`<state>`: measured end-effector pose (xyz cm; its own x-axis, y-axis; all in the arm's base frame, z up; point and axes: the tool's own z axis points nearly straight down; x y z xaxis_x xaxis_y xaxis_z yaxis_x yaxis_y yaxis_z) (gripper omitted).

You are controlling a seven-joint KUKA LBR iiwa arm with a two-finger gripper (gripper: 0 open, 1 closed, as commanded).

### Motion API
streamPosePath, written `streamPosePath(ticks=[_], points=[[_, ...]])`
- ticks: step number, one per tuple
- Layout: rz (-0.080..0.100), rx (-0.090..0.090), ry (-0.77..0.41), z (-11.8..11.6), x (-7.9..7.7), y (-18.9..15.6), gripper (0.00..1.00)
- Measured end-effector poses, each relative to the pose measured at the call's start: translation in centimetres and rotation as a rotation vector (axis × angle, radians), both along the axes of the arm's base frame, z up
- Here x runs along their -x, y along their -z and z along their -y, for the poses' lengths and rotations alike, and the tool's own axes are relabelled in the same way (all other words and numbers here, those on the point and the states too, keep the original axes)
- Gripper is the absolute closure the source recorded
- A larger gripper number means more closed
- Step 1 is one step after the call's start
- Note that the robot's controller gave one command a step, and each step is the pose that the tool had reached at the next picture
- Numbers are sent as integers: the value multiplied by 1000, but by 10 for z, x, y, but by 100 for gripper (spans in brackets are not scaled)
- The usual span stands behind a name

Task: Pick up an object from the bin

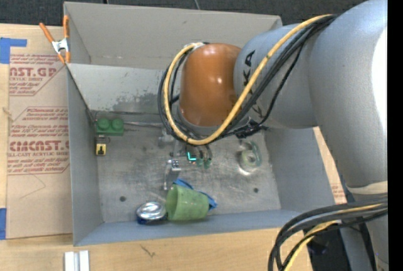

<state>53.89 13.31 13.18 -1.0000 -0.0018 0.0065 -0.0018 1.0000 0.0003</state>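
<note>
Over the bin's [126, 175] scuffed grey floor, my pincer [184, 161] hangs near a green cup [187, 205], its spread impossible to tell.

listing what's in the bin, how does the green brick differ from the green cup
The green brick is smaller and blocky, with two studs; the green cup is bigger and rounded. The brick sits flat at the bin's left side; the cup lies tipped on its side at the front. Both are green.

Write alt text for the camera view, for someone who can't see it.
A robot arm's gripper hangs over the middle of a grey metal bin. A green cup on its side and a round silver thing lie by the near wall; a green block sits at left.
</note>
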Motion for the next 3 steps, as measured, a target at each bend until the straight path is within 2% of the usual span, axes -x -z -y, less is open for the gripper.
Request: streamPosePath(ticks=[1, 2, 3], points=[[11, -4, -125, 26, 38, 41, 0], [10, -16, -98, 86, 31, 53, 0], [16, -2, -105, 144, 29, 57, 0]])
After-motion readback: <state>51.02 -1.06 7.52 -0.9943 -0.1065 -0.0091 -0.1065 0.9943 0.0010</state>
